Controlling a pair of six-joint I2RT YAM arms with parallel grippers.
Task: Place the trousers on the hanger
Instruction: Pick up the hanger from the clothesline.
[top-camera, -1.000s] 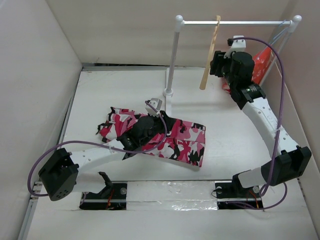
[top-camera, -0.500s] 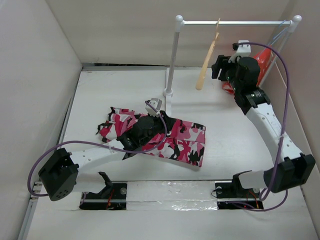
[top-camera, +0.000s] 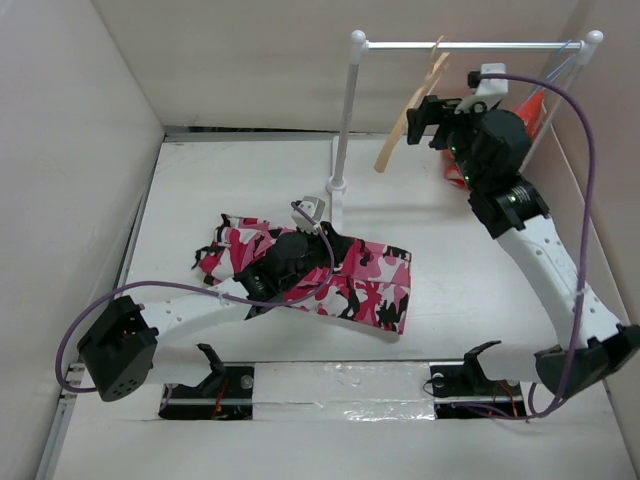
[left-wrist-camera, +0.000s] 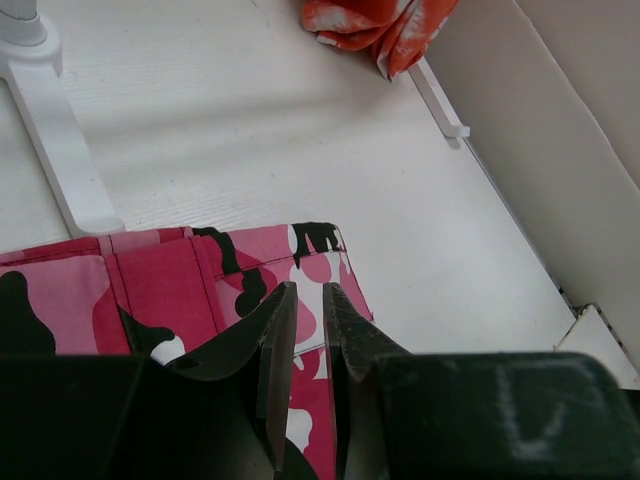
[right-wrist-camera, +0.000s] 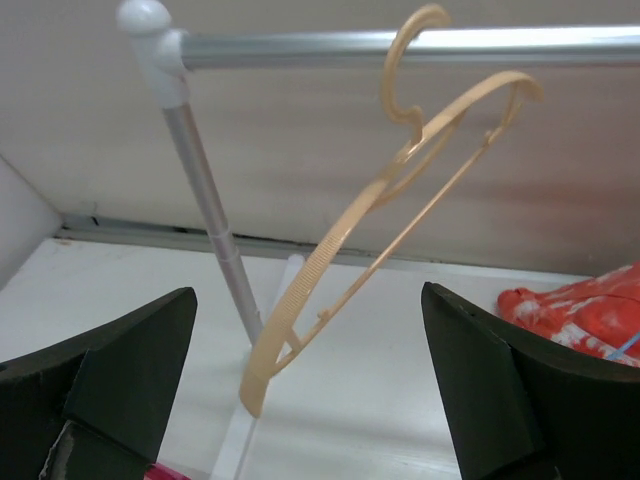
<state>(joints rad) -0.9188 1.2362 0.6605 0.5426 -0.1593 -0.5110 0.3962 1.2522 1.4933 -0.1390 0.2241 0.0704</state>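
While aslant on rail, hanger near splayed right gripper (apart)

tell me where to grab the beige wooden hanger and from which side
Probably the middle of the curved arm of the thin pale beige wooden hanger, approached from the near side: it hangs tilted on the white metal rail, and the right gripper faces it, jaws wide open.

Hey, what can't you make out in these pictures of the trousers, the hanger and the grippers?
Top view: the left arm hides the middle of the trousers and the left gripper.
Left wrist view: whether that gripper pinches cloth; its own bulk blocks the contact.
Top view: the orange cloth sits mostly behind the right arm.
Right wrist view: how far the hanger is beyond the open right gripper.
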